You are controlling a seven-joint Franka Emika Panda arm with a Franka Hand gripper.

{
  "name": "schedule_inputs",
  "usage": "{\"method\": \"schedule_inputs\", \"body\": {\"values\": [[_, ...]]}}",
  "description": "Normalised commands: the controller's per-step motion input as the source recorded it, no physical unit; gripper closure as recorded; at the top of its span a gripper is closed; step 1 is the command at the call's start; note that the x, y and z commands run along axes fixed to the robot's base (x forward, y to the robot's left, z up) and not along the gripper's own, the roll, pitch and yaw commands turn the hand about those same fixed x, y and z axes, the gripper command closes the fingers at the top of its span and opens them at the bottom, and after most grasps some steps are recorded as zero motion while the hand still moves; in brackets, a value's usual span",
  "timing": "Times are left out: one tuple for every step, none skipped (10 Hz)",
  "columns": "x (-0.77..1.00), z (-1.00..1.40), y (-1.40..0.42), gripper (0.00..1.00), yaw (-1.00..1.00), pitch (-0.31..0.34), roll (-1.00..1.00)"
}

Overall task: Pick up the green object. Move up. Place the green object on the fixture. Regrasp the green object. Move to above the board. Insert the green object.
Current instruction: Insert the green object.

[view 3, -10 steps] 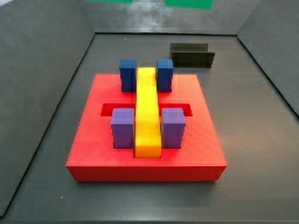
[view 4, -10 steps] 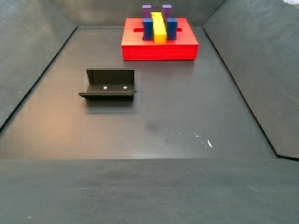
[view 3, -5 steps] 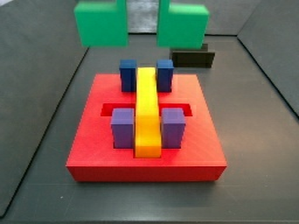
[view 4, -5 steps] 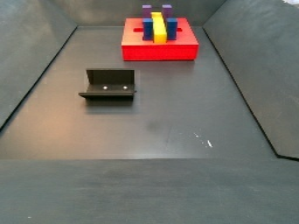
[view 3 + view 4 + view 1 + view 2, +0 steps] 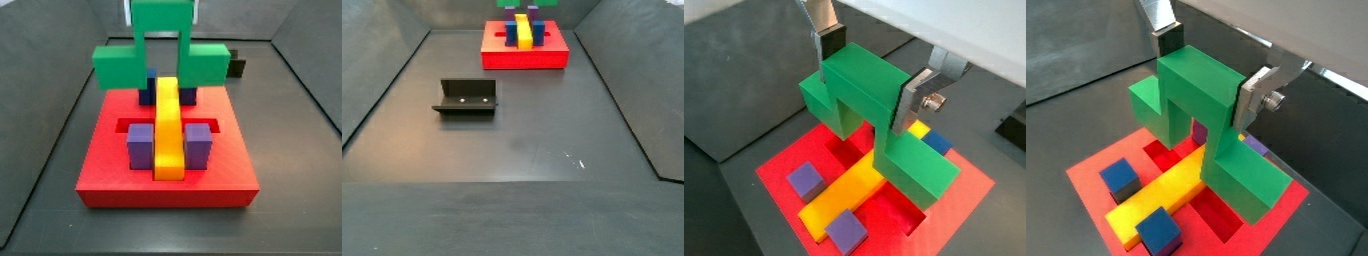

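Green object [image 5: 871, 110] hung clamped by its upright stem between the silver plates of the end effector [image 5: 875, 75], directly over the board [image 5: 120, 170] and straddling the yellow bar [image 5: 167, 125] below, arms not yet seated in the recess. Risked jamming if lowered slightly off-line or twisted, since either stepped arm could catch on the yellow bar, the blue blocks [image 5: 146, 78] or the purple blocks [image 5: 139, 146] just beneath the end effector rather than dropping cleanly. Could also have slipped or tilted in so narrow a grip, upsetting the fit; hung directly over the fixture [image 5: 466, 97], not on the floor.
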Motion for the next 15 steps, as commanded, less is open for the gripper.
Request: {"method": "schedule_inputs", "body": {"values": [[0.01, -0.32, 0.00, 1.00, 0.01, -0.084, -0.03], [0.05, -0.33, 0.00, 1.00, 0.04, -0.077, 0.00], [0.13, -0.35, 0.00, 1.00, 0.05, -0.089, -0.01], [0.15, -0.35, 0.00, 1.00, 0.06, -0.084, -0.01], [0.10, -0.33, 0.00, 1.00, 0.05, -0.071, 0.00], [0.01, -0.32, 0.00, 1.00, 0.03, -0.044, 0.06], [0.00, -0.23, 0.00, 1.00, 0.05, -0.023, 0.07], [0.00, -0.11, 0.00, 1.00, 0.00, 0.000, 0.10], [0.00, -0.09, 0.00, 1.00, 0.00, 0.000, 0.06], [0.00, 0.00, 0.00, 1.00, 0.00, 0.000, 0.01], [0.00, -0.03, 0.00, 1.00, 0.00, 0.000, 0.01], [0.07, -0.15, 0.00, 1.00, 0.00, -0.010, 0.00], [0.05, -0.17, 0.00, 1.00, 0.00, -0.030, 0.03], [0.05, -0.19, 0.00, 1.00, 0.00, -0.037, 0.03], [0.06, -0.19, 0.00, 1.00, 0.00, -0.030, 0.02]]}}
